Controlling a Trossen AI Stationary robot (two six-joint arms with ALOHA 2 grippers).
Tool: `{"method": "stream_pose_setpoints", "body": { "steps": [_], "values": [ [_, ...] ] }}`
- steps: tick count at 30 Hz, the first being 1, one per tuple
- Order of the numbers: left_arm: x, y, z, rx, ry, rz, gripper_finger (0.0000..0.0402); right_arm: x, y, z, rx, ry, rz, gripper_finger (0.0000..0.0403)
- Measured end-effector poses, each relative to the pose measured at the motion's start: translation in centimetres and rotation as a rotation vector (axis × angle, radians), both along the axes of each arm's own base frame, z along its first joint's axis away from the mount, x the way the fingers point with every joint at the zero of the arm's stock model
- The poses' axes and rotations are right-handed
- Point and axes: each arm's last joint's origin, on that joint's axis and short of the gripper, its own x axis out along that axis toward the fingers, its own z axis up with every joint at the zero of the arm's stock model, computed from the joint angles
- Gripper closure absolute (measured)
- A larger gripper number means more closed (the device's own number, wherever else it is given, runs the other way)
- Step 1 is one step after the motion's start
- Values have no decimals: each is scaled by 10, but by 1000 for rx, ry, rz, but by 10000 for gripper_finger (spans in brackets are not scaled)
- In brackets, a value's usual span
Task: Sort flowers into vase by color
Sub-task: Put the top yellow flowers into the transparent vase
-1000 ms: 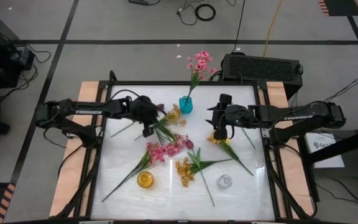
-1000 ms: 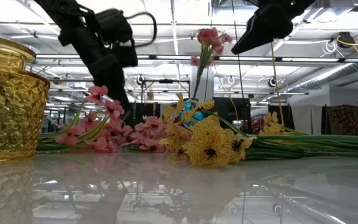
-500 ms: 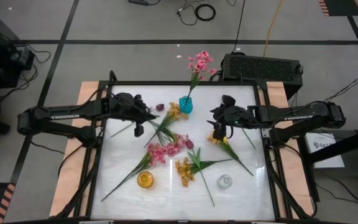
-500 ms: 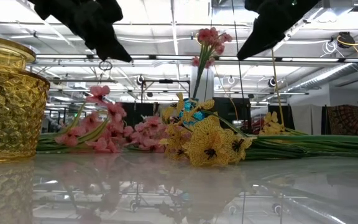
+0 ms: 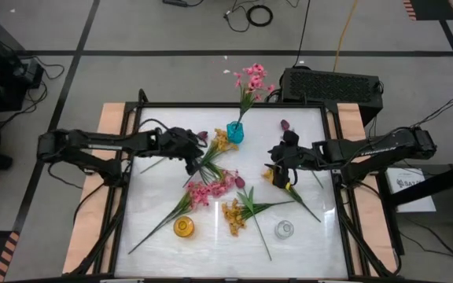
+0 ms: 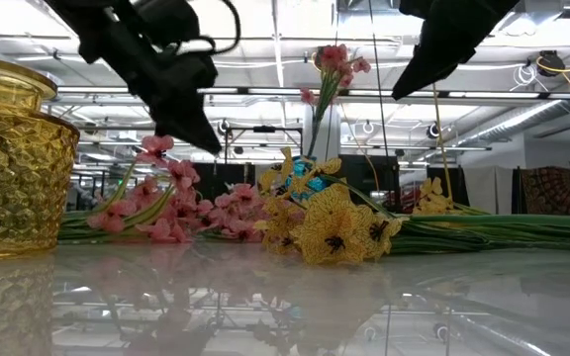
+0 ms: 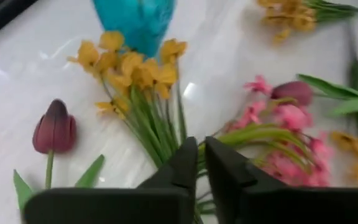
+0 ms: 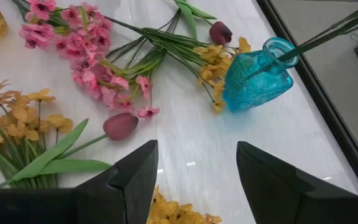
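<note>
Left tool hangs over the yellow stems, fingers nearly together (gripping nothing I can see); right tool open, empty.

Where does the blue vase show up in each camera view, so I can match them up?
High view: blue vase near the table's far edge, centre, one pink spray standing in it.
Low view: mostly hidden behind yellow blossoms, a blue patch at centre.
Left wrist view: at the top edge, cut off.
Right wrist view: upper right, green stem in it.
Shared landmark: the yellow blossom spray lying beside the vase.
</note>
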Motion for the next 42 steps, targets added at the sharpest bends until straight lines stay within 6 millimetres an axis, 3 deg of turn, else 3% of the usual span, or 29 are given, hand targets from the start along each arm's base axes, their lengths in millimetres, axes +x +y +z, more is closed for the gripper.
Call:
{"method": "stream_pose_setpoints", "body": {
  "steps": [5,11,15,19,25,28,35,42],
  "values": [
    [15,-1,-23,-9,51,41,250,0,0,0,0,0,0,193],
    [24,-11,-35,66,86,74,130,0,0,0,-1,5,0,193],
    [29,-14,-46,132,117,119,93,0,0,0,-1,5,0,193],
    [33,-10,-59,160,153,156,87,0,0,0,-1,-1,0,193],
    [41,-3,-74,132,140,153,91,0,0,0,-3,-1,2,193],
    [40,6,-86,115,196,171,112,0,0,0,-10,0,8,193],
    [42,14,-90,88,173,172,237,1,0,1,-23,-9,22,193],
    [38,12,-68,86,130,160,359,2,0,2,-21,-20,20,193]
  ]
}}
